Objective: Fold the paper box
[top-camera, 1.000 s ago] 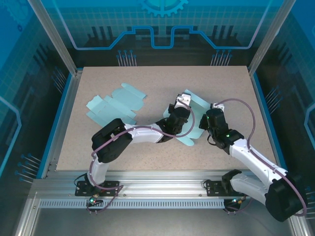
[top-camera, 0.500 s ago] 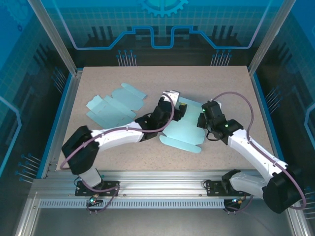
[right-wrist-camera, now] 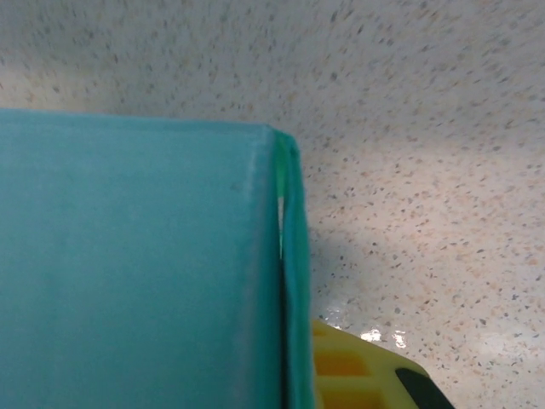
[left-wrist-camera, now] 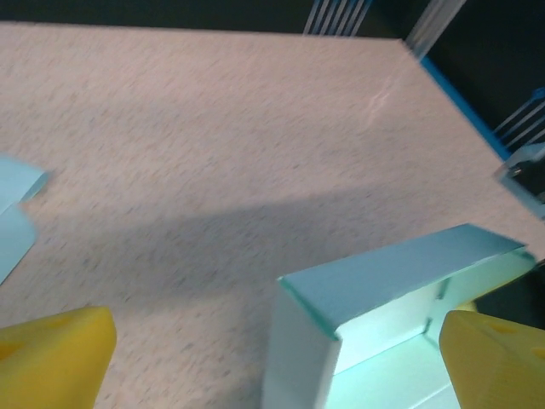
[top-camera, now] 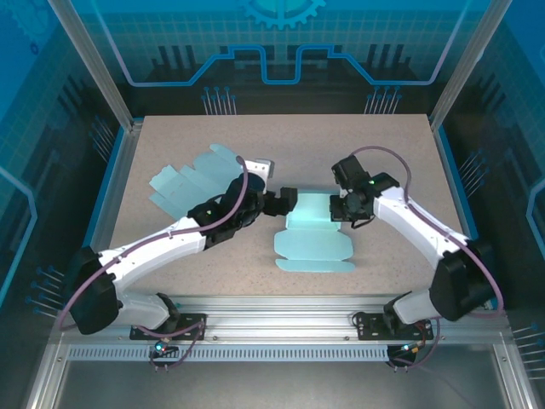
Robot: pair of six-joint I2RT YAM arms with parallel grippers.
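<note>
Your pale turquoise, partly folded paper box (top-camera: 313, 243) sits on the speckled beige table (top-camera: 383, 145), a little right of centre and towards the near edge, between your two arms. Its floor lies flat, the walls at its far end stand upright, and at the near end its flaps lie spread on the tabletop. Your left gripper (top-camera: 287, 203) hangs at the far left corner of the paper box with its jaws wide apart. In the left wrist view its yellow fingertips (left-wrist-camera: 55, 358) sit at the two bottom corners of the frame, and the raised corner of the box stands between them, closer to the right-hand one; you cannot tell there whether either finger touches the paper. Your right gripper (top-camera: 341, 209) is at the far right corner of the box, jaws together and clamped on the upright wall there. In the right wrist view that wall looms close, its folded edge running down to one yellow finger (right-wrist-camera: 353, 366) just beside it. The two grippers face each other across the far end of the box, apart from one another. To the left and farther back, a flat turquoise die-cut paper sheet (top-camera: 192, 181) lies unfolded on the table, apart from the box; your left forearm crosses above its near right edge in the overhead view
</note>
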